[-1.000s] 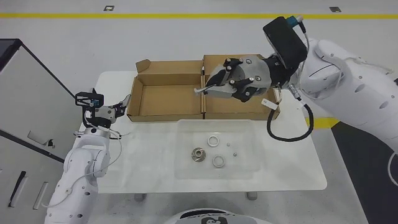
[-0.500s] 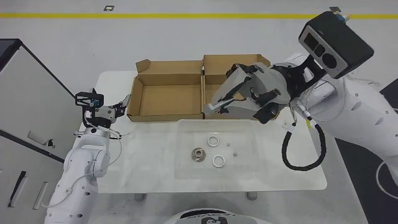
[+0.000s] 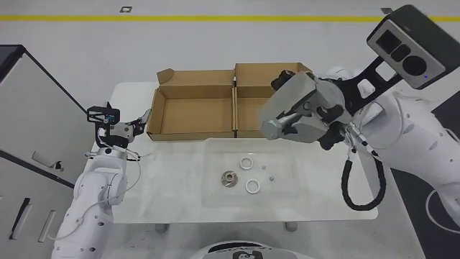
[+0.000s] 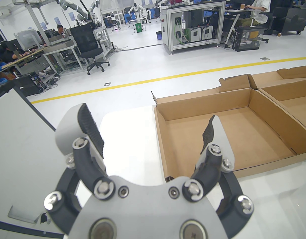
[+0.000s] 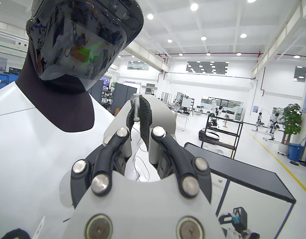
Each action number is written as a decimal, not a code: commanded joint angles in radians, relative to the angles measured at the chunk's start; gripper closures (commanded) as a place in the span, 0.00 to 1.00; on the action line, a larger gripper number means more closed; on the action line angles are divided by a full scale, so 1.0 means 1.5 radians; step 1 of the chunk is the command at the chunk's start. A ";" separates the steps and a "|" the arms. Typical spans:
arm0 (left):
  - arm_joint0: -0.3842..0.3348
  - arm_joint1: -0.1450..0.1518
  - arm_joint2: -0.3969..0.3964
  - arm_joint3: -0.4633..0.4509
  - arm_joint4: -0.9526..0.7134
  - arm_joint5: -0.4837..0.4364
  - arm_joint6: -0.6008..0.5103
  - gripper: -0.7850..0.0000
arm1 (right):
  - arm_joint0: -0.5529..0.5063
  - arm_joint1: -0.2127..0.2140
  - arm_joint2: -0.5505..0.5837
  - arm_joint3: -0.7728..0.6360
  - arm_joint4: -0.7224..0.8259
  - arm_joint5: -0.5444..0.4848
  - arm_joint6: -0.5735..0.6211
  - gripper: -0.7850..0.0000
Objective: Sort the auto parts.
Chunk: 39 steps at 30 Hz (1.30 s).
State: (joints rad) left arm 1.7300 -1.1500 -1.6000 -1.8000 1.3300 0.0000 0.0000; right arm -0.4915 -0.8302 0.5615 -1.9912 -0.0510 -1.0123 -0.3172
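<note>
My right gripper is shut on a threaded metal bolt, tilted up toward the robot's head. From above, the right gripper hangs over the near edge of the right cardboard box. In the clear tray lie a flanged metal part, two white rings and two tiny pieces. My left gripper stands open and empty by the table's left edge, beside the left cardboard box. The top view puts the left gripper just left of that left cardboard box.
The two open boxes sit side by side at the back of the white table. A dark-framed white panel stands to the table's left. Bare tabletop lies left and right of the tray.
My right arm has swung with the bolt from over the right box toward the tray side, its wrist turning upward. The left arm has kept still.
</note>
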 commanded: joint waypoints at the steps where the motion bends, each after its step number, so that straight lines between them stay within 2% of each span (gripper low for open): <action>1: 0.000 0.000 0.000 0.000 0.000 0.000 0.000 0.00 | 0.000 0.000 0.000 0.000 0.000 0.000 0.001 1.00; 8: 0.000 0.000 0.000 0.000 0.000 0.000 0.000 0.00 | -0.004 0.000 0.003 -0.003 0.000 0.006 0.002 1.00; 15: 0.000 0.000 0.000 0.000 0.000 0.000 0.000 0.00 | -0.077 -0.009 0.045 -0.058 0.031 0.000 -0.034 1.00; 27: 0.000 0.000 0.000 0.000 0.000 0.000 0.000 0.00 | -0.173 -0.035 0.101 -0.115 0.067 0.000 -0.048 1.00; 32: 0.000 0.000 0.000 0.000 0.000 0.000 0.000 0.00 | -0.199 -0.042 0.126 -0.089 0.073 0.000 -0.004 1.00; 39: 0.000 0.000 0.000 0.000 0.000 0.000 0.000 0.00 | -0.229 -0.037 0.168 -0.036 0.057 0.000 0.124 1.00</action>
State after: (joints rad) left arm 1.7300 -1.1500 -1.6000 -1.8000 1.3300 0.0000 0.0000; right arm -0.8294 -0.8866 0.8069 -2.0515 0.0349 -1.0123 -0.1587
